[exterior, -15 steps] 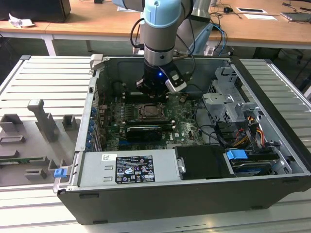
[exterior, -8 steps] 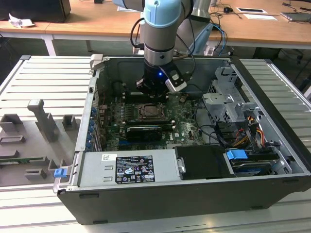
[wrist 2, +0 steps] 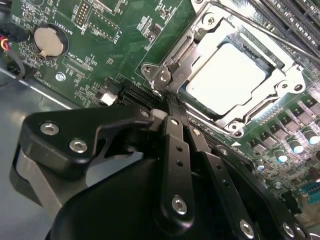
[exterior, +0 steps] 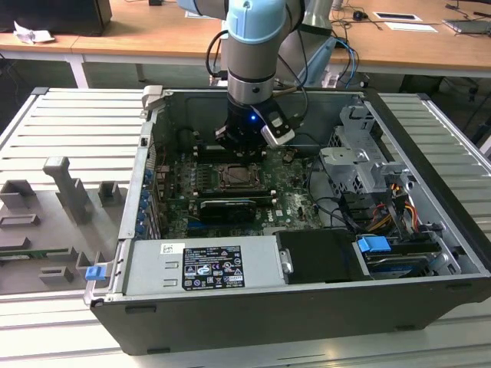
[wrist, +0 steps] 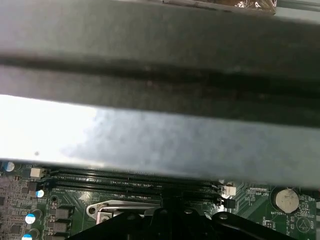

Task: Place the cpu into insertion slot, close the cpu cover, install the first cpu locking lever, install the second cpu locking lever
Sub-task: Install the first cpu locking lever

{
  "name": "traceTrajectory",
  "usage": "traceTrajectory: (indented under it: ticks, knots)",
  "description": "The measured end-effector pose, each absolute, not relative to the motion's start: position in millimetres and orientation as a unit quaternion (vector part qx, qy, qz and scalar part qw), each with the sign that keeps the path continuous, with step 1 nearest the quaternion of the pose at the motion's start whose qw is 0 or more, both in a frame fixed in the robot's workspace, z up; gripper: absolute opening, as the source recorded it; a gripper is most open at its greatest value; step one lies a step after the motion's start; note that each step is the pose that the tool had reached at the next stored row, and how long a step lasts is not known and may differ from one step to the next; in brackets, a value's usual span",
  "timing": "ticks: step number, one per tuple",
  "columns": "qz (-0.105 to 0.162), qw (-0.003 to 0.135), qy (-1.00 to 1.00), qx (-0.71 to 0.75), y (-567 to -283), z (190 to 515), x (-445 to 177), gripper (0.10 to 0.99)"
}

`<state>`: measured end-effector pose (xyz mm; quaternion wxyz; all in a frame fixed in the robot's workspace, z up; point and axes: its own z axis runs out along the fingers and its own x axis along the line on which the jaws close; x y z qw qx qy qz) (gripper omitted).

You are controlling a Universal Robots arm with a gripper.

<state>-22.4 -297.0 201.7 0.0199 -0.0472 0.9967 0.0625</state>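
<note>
cpu [wrist 2: 227,77] just in front of tool [wrist 2: 172,107]

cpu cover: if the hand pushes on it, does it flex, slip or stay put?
The cover looks like thin stamped metal framing the cpu, so it is probably stiff but could bend if pushed off-centre. Its shiny surface may let the hand slide. It seems to lie flat over the socket, so it likely pivots rather than shifts.

The pale-blue-jointed robot arm [exterior: 249,46] is held vertical, its black gripper [wrist 2: 172,112] pointed toward six o'clock, fingers pressed together.
</note>
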Motion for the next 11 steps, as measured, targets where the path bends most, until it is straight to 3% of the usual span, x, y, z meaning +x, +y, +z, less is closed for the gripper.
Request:
traceTrajectory:
  ticks: [11]
  knots:
    - [0.063, 0.020, 0.997, -0.047, -300.2, 210.6, -22.4, 0.106]
